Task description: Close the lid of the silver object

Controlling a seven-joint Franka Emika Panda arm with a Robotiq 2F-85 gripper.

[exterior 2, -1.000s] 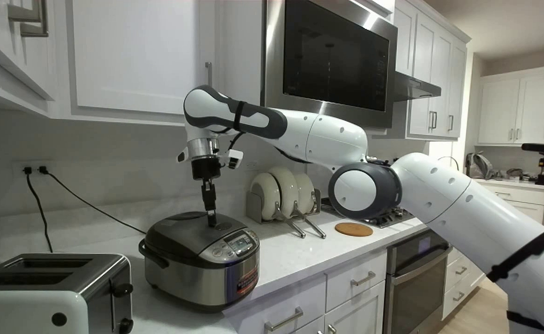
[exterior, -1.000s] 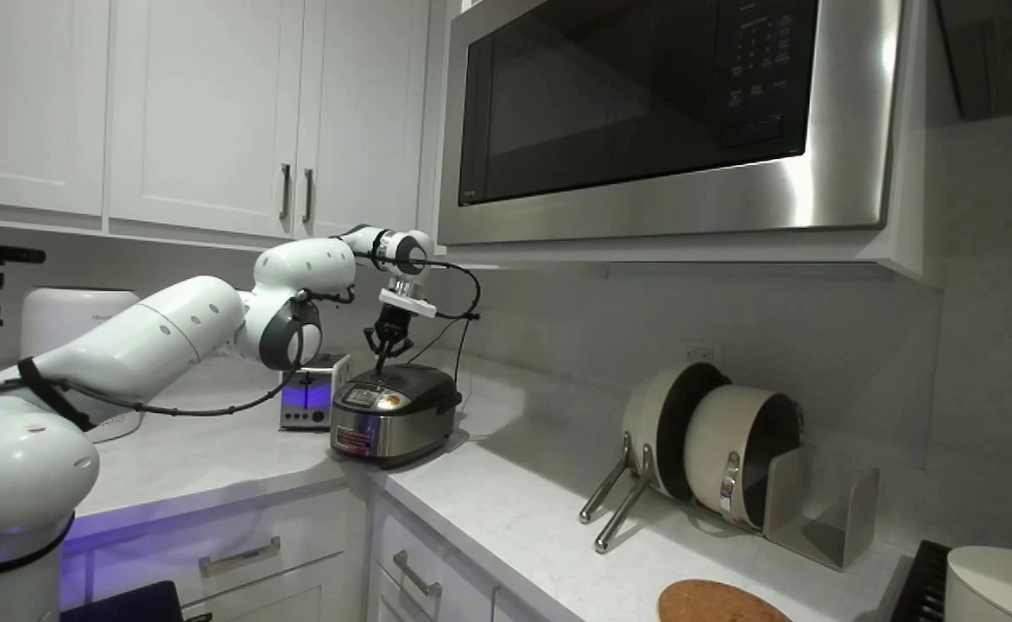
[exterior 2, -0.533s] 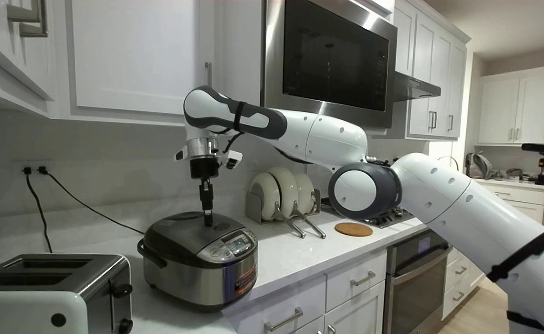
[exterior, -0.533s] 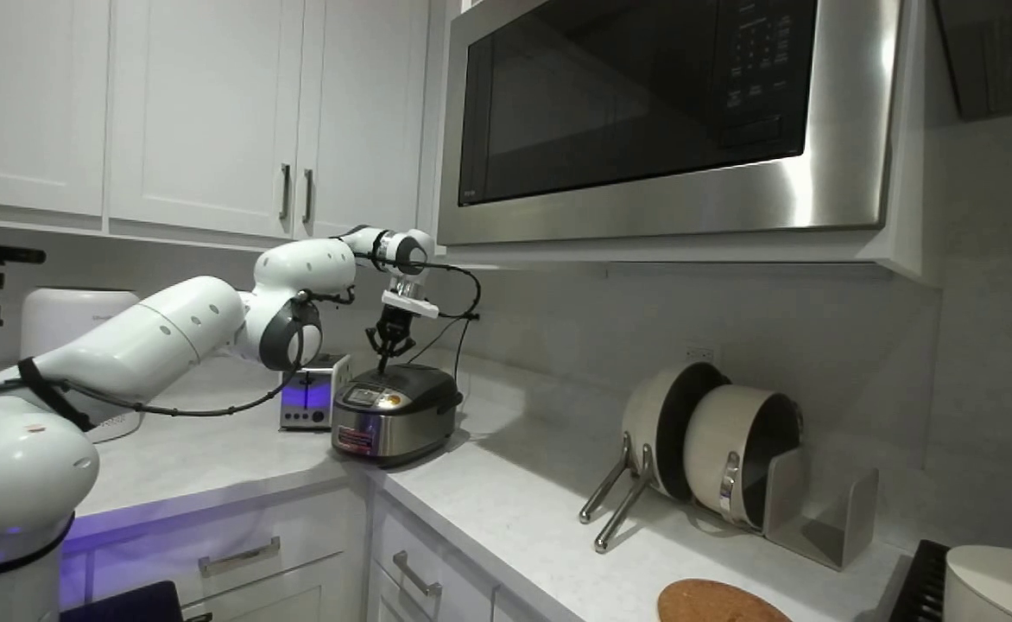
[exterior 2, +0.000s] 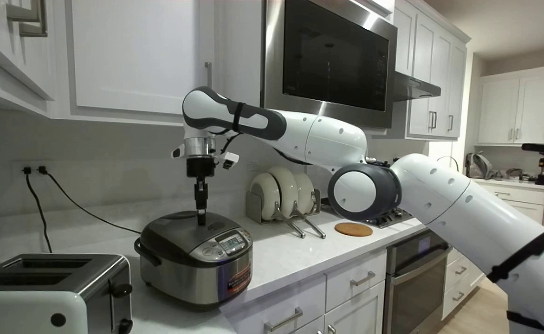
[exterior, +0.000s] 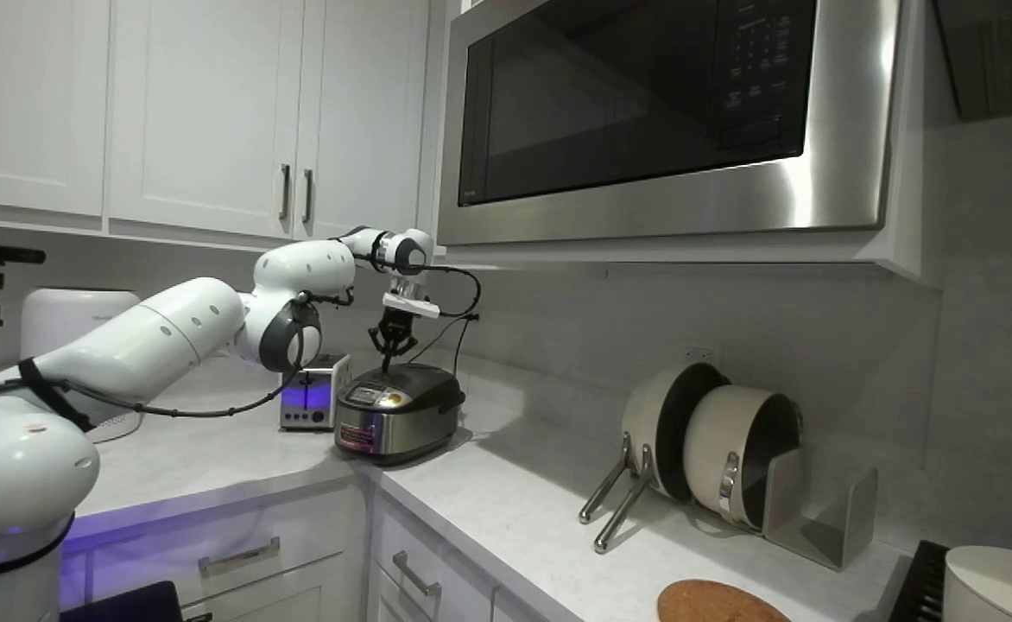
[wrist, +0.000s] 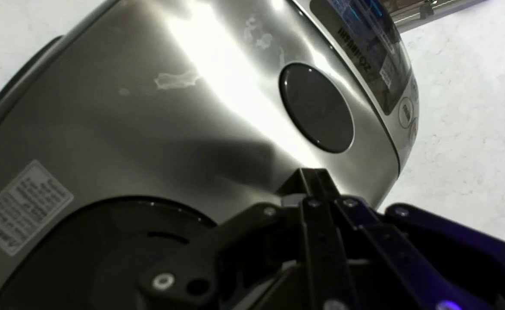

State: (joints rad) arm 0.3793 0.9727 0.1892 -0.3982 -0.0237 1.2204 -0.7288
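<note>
1. The rice cooker (exterior 2: 184, 283) stands by the inner corner of the counter (exterior 2: 290, 260), near its front edge; its lid (exterior 2: 172, 234) lies down with no gap visible, though whether it is latched cannot be told
2. The gripper (exterior 2: 201, 222) points straight down, jaws pressed together with nothing between them, tips apparently touching the lid, presumably to serve as a blunt pusher
3. The toaster (exterior 2: 26, 311), near the cooker, probably limits sideways movement, and the wall cabinet (exterior 2: 135, 55) any high lift
4. The pans (exterior 2: 285, 190) stand well apart, likely no hindrance
</note>
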